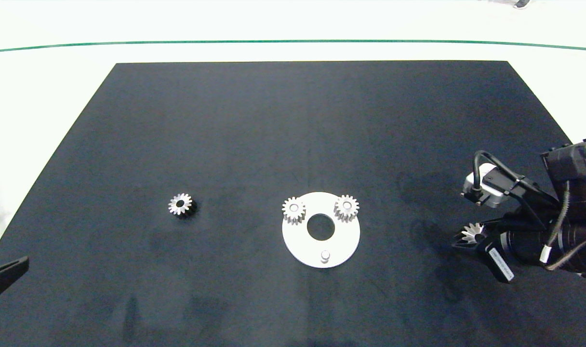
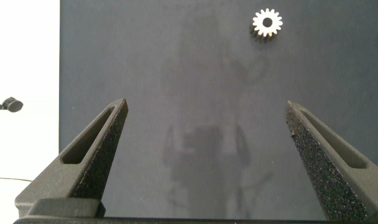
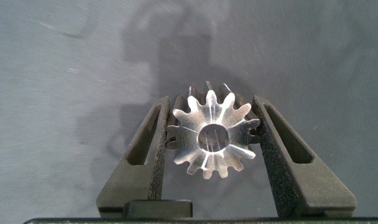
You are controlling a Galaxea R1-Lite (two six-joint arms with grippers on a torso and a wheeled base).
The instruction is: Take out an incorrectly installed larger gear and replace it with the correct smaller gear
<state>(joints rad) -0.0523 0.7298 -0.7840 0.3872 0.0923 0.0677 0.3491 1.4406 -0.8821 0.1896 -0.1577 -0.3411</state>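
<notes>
- Right gripper (image 1: pixel 469 236) out to the right of the white disc (image 1: pixel 339 243), well apart from it, low over the black mat (image 1: pixel 293 125) on the counter.
- Jaws of that gripper clenched on the larger gear (image 1: pixel 472 233), one finger against each flank, seen close in the right wrist view (image 3: pixel 211 135): long pointed teeth, open centre hole, face turned toward the wrist camera.
- White disc near the middle of the mat, with a round hole at its centre.
- Two gears with pale pin-filled centres seated on the far part of the disc, one at far-left (image 1: pixel 293 208), one at far-right (image 1: pixel 346 207), either side of the centre hole.
- Bare pin (image 1: pixel 325 255) standing on the near part of the disc, nothing mounted on it.
- Smaller gear (image 1: pixel 180 204) lying flat on the mat well to the left of the disc, open dark hole facing up, touching nothing else; also visible in the left wrist view (image 2: pixel 267 23).
- Left gripper (image 2: pixel 207 162) far to the left of the disc at the near-left corner of the mat, jaws released and spread wide, nothing between them, only a dark tip (image 1: pixel 6 274) showing in the head view.
- Pale counter (image 1: pixel 33 96) around the mat, green line (image 1: pixel 293 41) running across it beyond the disc.
</notes>
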